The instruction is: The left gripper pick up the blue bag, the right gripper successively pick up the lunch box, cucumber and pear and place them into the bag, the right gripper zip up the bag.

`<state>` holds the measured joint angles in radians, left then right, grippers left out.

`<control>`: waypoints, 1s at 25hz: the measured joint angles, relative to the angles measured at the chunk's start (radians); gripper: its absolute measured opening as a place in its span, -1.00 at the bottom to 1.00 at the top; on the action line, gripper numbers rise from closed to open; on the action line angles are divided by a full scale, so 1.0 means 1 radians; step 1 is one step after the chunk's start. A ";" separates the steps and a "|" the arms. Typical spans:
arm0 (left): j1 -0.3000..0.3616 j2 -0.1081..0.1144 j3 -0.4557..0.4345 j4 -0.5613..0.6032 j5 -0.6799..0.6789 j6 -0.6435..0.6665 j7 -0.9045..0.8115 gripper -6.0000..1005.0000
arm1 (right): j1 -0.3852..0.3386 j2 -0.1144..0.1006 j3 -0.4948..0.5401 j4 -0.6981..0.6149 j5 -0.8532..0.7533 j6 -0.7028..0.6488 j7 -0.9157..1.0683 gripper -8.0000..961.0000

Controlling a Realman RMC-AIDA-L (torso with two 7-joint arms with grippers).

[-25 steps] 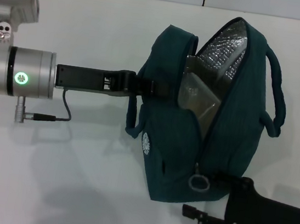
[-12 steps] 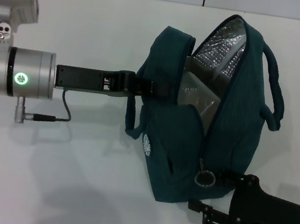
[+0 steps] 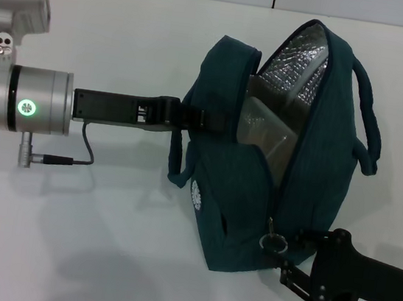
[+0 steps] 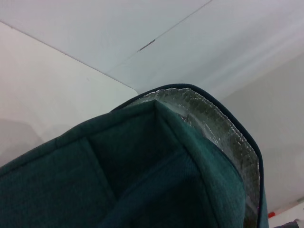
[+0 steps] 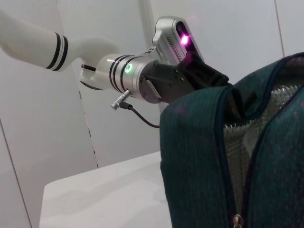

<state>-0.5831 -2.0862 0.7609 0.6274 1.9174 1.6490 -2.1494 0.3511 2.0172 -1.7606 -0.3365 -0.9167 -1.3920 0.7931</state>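
Observation:
The blue bag (image 3: 310, 172) lies on the white table with its zip open, showing silver foil lining (image 3: 299, 59). The clear lunch box (image 3: 263, 133) rests inside. My left gripper (image 3: 191, 114) reaches in from the left and is shut on the bag's left edge; the right wrist view shows that left gripper (image 5: 209, 76) clamped there. My right gripper (image 3: 290, 255) sits at the bag's near end, open, with the metal zip-pull ring (image 3: 273, 242) hanging just beside its lower fingertip. The cucumber and pear are out of view.
The bag's two loop handles (image 3: 370, 113) stick out, one to the right and one to the left. A thin dark cable (image 3: 74, 156) hangs under the left wrist. White table (image 3: 86, 239) lies in front and to the left of the bag, and a wall seam runs behind.
My right gripper has moved up against the bag's near end, its lower finger drawing closer to the bag. The zip-pull ring shifted slightly. The left arm has held still.

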 joint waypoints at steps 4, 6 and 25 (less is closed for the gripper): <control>0.003 0.000 0.000 0.000 0.000 0.001 0.003 -0.87 | 0.000 0.000 0.000 0.001 0.001 -0.002 -0.001 -0.39; 0.004 -0.001 0.000 0.000 0.000 0.001 0.003 -0.87 | 0.000 0.000 0.000 0.001 0.001 -0.004 -0.001 -0.42; 0.016 -0.002 0.000 0.000 0.000 0.002 0.005 -0.85 | -0.014 0.000 0.000 -0.002 0.001 -0.013 -0.010 -0.87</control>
<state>-0.5669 -2.0877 0.7608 0.6274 1.9174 1.6506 -2.1443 0.3374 2.0171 -1.7609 -0.3390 -0.9155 -1.4050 0.7828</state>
